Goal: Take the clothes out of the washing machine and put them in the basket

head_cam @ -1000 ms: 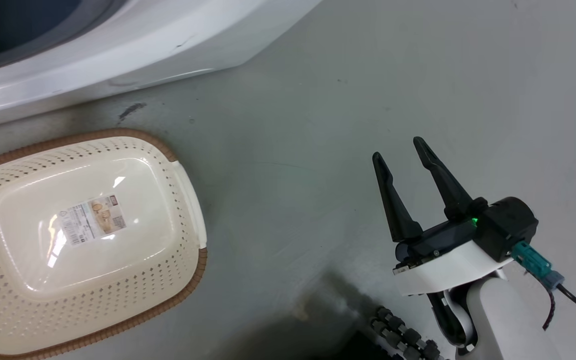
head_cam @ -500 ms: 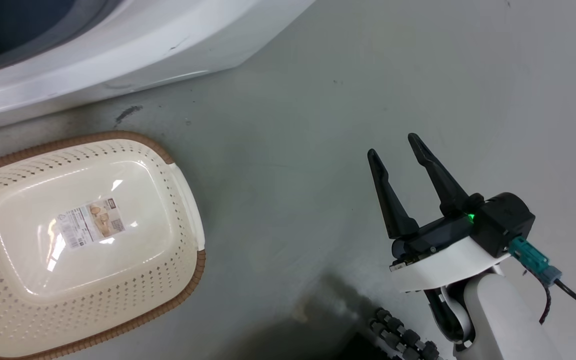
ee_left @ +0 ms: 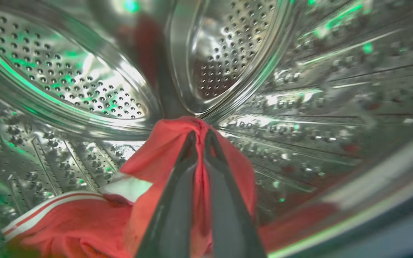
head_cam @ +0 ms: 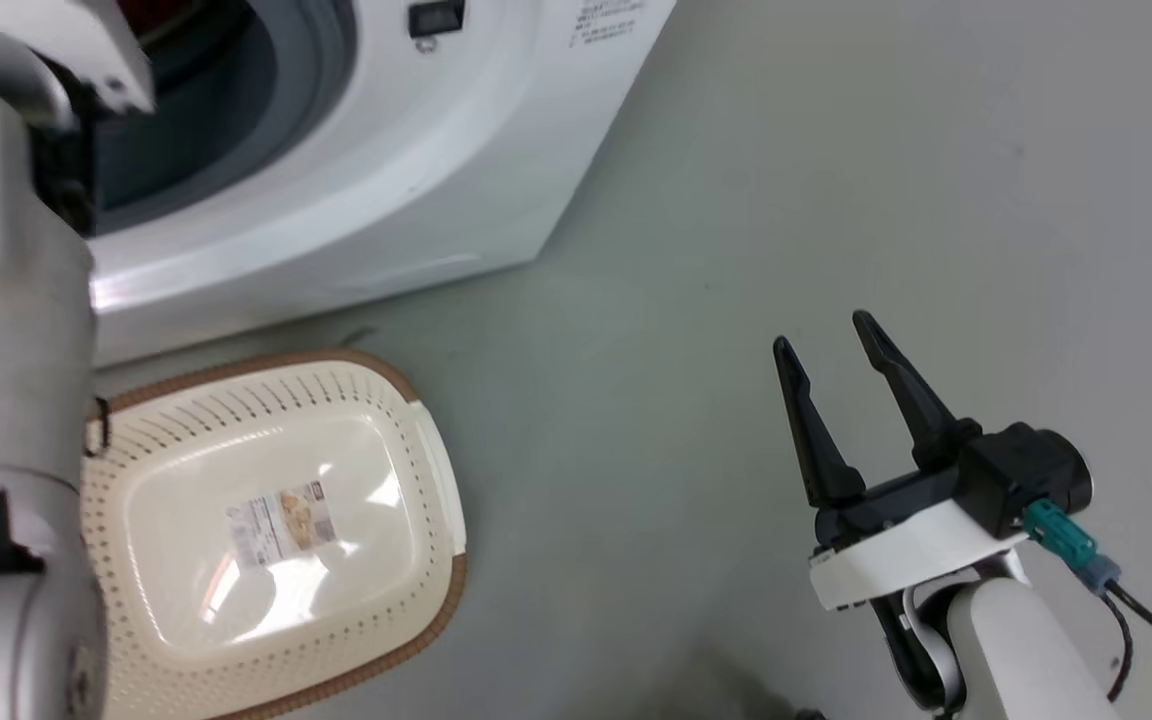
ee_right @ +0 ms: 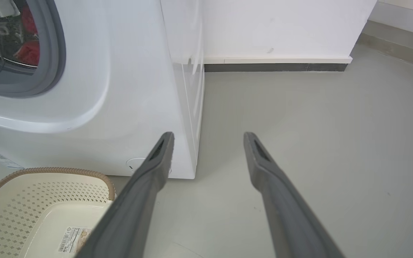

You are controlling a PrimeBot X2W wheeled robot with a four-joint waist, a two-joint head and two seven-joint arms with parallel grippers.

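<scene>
Inside the washing machine's steel drum (ee_left: 84, 86), my left gripper (ee_left: 200, 134) is shut on a fold of the red clothes (ee_left: 156, 161), which trail down to a white-striped part (ee_left: 48, 211). The pale left arm (head_cam: 6, 300) reaches into the porthole of the white washing machine (head_cam: 386, 180). The cream basket (head_cam: 376, 400) with a brown rim stands on the floor in front of the machine and holds only a label. My right gripper (head_cam: 826, 335) hovers open over the grey floor, well right of the basket. Red clothes (ee_right: 29, 52) show through the porthole in the right wrist view.
The grey floor (head_cam: 836, 150) stretches right of the machine. A white wall with a dark baseboard (ee_right: 274, 67) stands behind it. The basket's corner (ee_right: 99, 179) lies just left of my right gripper's left finger (ee_right: 149, 179).
The head camera has tilted up, bringing the machine's porthole and my left arm into the picture. The right gripper stays open in about the same pose.
</scene>
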